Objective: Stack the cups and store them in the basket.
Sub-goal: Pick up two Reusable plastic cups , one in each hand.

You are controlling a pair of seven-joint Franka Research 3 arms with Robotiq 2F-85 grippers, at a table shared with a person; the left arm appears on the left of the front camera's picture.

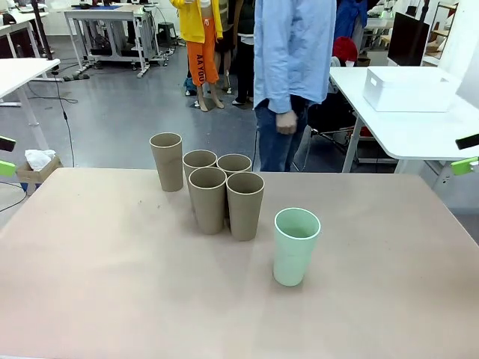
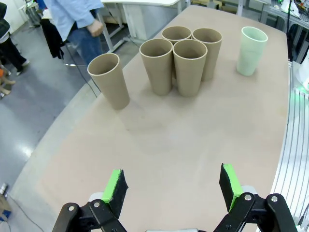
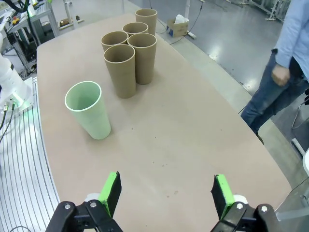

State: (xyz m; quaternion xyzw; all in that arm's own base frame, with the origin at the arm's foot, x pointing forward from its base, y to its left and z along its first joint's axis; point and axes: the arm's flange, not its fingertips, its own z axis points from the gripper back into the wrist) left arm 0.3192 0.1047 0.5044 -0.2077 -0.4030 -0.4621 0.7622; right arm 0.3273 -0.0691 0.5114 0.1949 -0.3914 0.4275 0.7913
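Five brown cups [image 1: 207, 202] crowd upright at the far side of the counter [image 1: 112, 284], the mint cup [image 1: 295, 250] nearer, the basket [image 1: 410, 90] off on a side table, and with the left pincer [image 2: 172, 186] and right pincer [image 3: 166, 193] both gaping empty, a wide grab risks toppling touching neighbours.
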